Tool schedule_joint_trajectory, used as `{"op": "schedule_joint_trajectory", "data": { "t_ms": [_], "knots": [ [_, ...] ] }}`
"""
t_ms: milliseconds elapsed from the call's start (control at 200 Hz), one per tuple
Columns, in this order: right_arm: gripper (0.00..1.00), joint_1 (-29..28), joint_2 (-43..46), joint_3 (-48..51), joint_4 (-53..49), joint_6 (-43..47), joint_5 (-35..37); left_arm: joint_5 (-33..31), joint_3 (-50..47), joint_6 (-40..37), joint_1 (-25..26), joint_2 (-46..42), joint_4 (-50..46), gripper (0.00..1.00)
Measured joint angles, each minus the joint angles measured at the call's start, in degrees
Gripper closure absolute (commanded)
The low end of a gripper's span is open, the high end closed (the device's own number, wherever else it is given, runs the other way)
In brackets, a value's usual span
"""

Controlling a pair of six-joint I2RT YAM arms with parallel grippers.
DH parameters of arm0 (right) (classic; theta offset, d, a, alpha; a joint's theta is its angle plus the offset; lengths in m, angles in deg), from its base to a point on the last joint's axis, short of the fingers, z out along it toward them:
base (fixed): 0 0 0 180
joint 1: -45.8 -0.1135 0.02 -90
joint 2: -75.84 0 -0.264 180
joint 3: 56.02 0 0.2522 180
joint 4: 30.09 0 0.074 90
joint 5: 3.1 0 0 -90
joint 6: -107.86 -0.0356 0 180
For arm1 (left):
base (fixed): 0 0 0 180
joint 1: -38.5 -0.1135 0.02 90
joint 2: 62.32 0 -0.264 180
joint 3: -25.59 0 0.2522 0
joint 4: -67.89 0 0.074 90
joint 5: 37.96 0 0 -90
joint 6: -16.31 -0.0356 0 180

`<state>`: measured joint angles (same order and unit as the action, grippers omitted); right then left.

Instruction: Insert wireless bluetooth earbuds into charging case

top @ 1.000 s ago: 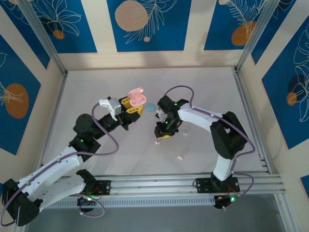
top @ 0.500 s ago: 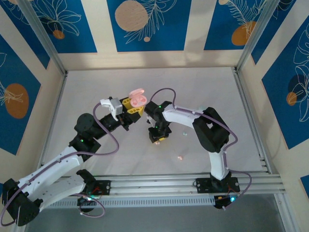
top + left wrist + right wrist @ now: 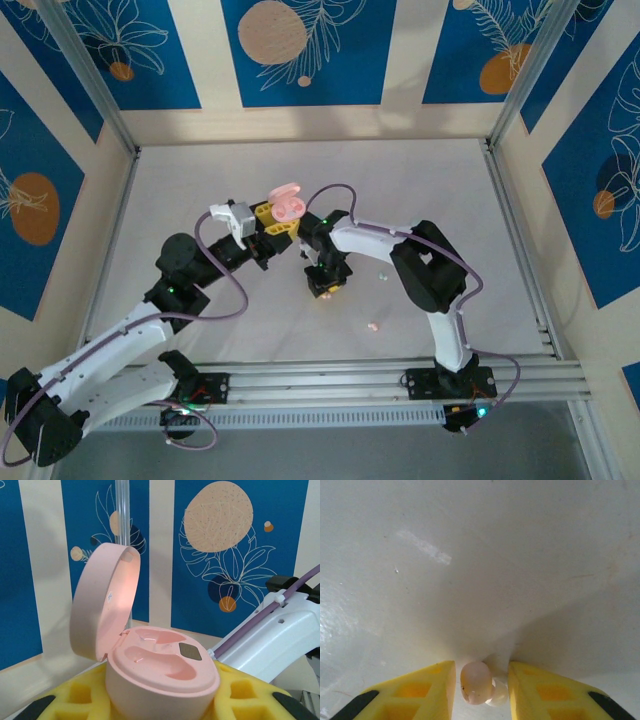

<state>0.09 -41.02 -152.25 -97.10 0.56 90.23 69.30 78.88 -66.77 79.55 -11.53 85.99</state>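
Pink and tiny, a loose earbud (image 3: pixel 373 326) lies on the white counter (image 3: pixel 200 170), closest to the arm bases. A little farther, the right fingers (image 3: pixel 420 695) reach down to the counter with a second pink earbud (image 3: pixel 476 689) between them. They stand narrowly apart, and I cannot tell if they already pinch it. Beyond, the left fingers (image 3: pixel 70 700) are closed on the pink charging case (image 3: pixel 160 675). Its lid (image 3: pixel 102 600) is up, probably so that the empty wells face the coming earbud. Behind the counter rise wall panels (image 3: pixel 300 50) in blue and cream with leaf drawings.
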Motion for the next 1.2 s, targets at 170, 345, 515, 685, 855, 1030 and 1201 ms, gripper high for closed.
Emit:
{"op": "schedule_joint_trajectory", "data": {
  "t_ms": [170,345,515,685,855,1030,1201],
  "knots": [
    [0.7,0.0,-0.02,-0.02,-0.13,0.39,0.5,0.02,0.07,0.0,0.0,0.28,0.0,0.7],
    [0.73,-0.04,-0.04,-0.02,-0.13,0.37,0.9,0.02,0.07,0.0,0.0,0.33,-0.02,0.7],
    [0.75,-0.04,-0.07,-0.02,-0.17,0.33,1.27,0.02,0.07,0.0,0.0,0.35,-0.02,0.7],
    [0.77,-0.04,-0.07,-0.04,-0.2,-0.11,1.44,0.02,0.07,0.02,0.0,0.42,-0.02,0.7],
    [0.81,0.66,0.04,0.0,-0.22,-1.2,0.7,0.02,0.07,0.02,0.0,0.44,-0.02,0.7],
    [0.81,3.87,4.48,4.13,4.09,-3.02,-6.03,0.0,0.07,0.02,0.0,0.48,-0.02,0.7],
    [0.81,11.69,14.62,10.29,11.63,-6.95,-20.52,-0.15,0.07,0.02,0.0,0.94,-0.07,0.7]
  ]
}}
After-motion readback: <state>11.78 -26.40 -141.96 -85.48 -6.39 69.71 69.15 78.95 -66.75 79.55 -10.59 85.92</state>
